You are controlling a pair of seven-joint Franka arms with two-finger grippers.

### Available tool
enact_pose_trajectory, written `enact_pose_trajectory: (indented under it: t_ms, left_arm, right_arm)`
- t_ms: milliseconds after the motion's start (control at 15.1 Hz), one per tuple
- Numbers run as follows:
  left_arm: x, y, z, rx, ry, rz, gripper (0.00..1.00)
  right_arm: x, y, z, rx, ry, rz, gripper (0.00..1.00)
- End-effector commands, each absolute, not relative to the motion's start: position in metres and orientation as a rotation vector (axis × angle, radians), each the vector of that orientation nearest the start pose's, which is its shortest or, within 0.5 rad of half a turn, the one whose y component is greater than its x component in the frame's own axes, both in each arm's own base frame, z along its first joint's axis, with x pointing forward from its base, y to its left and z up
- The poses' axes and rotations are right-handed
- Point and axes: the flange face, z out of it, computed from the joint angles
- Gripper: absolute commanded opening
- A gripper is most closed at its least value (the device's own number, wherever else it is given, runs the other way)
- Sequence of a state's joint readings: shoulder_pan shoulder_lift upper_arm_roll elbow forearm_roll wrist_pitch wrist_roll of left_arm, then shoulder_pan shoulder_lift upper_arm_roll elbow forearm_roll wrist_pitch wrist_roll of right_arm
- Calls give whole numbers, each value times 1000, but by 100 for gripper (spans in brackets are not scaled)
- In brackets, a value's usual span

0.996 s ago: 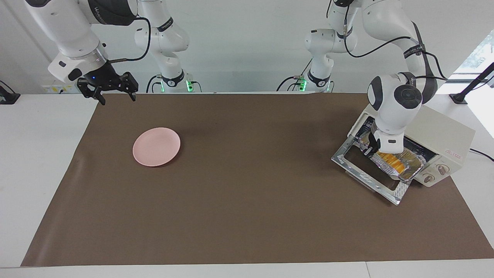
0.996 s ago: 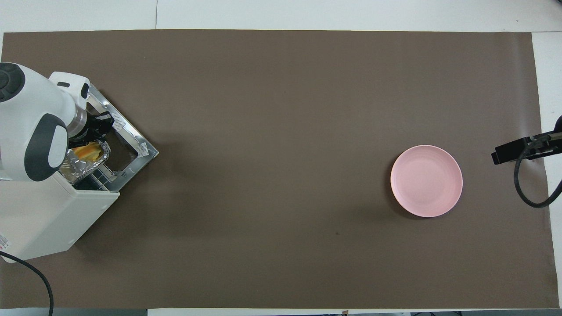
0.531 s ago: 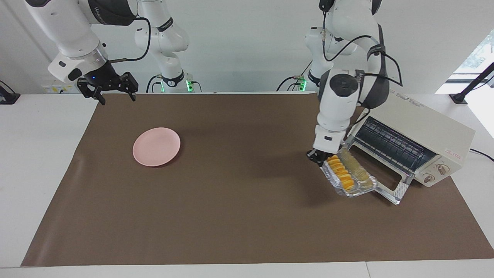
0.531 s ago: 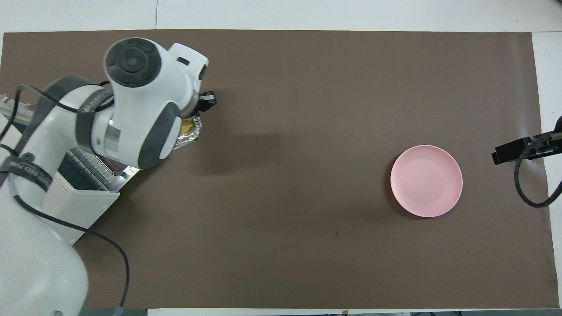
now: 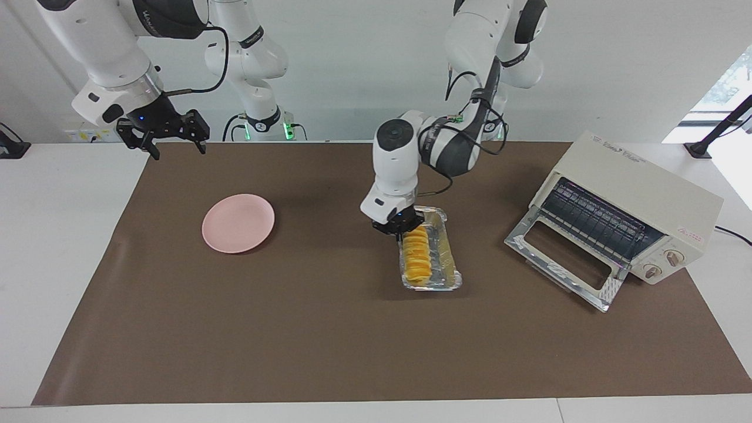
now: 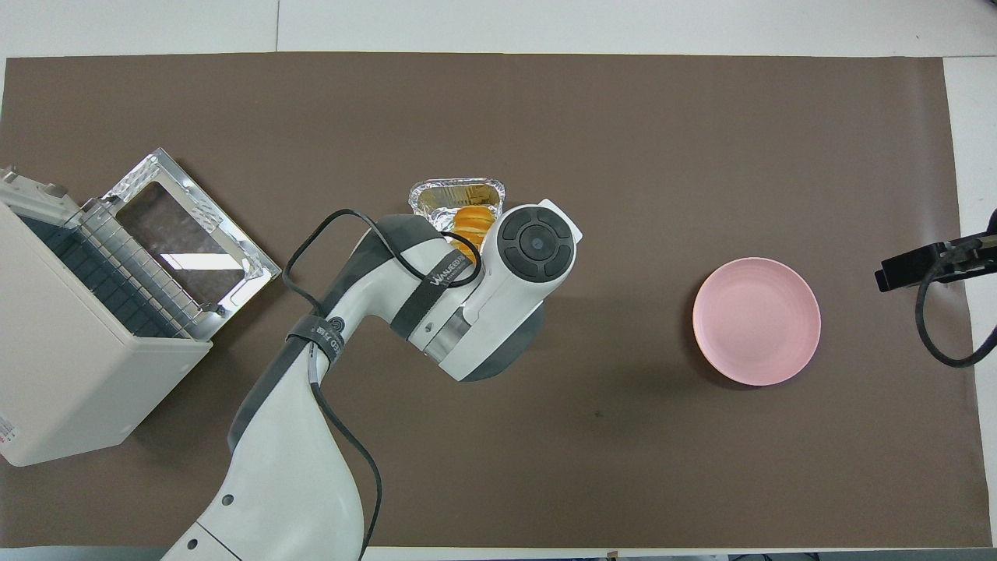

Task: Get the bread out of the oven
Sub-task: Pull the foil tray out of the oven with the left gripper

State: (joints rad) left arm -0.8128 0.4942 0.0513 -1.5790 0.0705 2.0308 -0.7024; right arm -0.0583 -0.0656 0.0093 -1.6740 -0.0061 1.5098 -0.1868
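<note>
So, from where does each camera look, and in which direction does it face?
Facing view: high across the table, facing the robots; both arms show, left gripper at the foil tray, right gripper waiting.
Overhead view: above the robots' end, looking steeply down; mostly the left arm shows.
Both share the bread, oven and pink plate.

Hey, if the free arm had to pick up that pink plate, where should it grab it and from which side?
Probably by the rim. The pink plate lies flat and shallow on the mat, so only its thin raised edge offers a pinch. The open right hand waits at its end of the table; coming down onto the edge nearest the robots looks simplest.
</note>
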Motion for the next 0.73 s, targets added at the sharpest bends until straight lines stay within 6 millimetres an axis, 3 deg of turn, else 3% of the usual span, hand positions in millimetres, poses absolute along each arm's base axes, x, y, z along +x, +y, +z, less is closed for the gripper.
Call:
enact_pose_trajectory:
  t_ms: [0, 66, 133, 266, 332, 398, 598, 664]
  left_arm:
    - [494, -463, 352, -3049, 157, -48, 0]
    - [495, -462, 352, -3051, 138, -44, 9]
    - [494, -461, 353, -3049, 123, -33, 43]
    - [499, -457, 356, -3052, 52, -29, 85]
    - [502, -454, 362, -3056, 27, -35, 100]
    - [506, -446, 369, -3054, 11, -37, 100]
    - [545, -366, 444, -3093, -193, -42, 100]
    - [556, -331, 469, -3108, -244, -40, 100]
  right_arm:
    - [521, -30, 607, -3124, -235, 152, 100]
    - [521, -30, 606, -3123, -235, 154, 100]
    - [520, -30, 607, -3123, -235, 154, 100]
    - [520, -30, 607, -3124, -230, 154, 100]
    - [520, -30, 606, -3124, -228, 156, 100]
    - [520, -29, 605, -3124, -228, 156, 100]
    - [522, -9, 604, -3131, -229, 136, 100]
    - [525, 8, 603, -3139, -181, 117, 100]
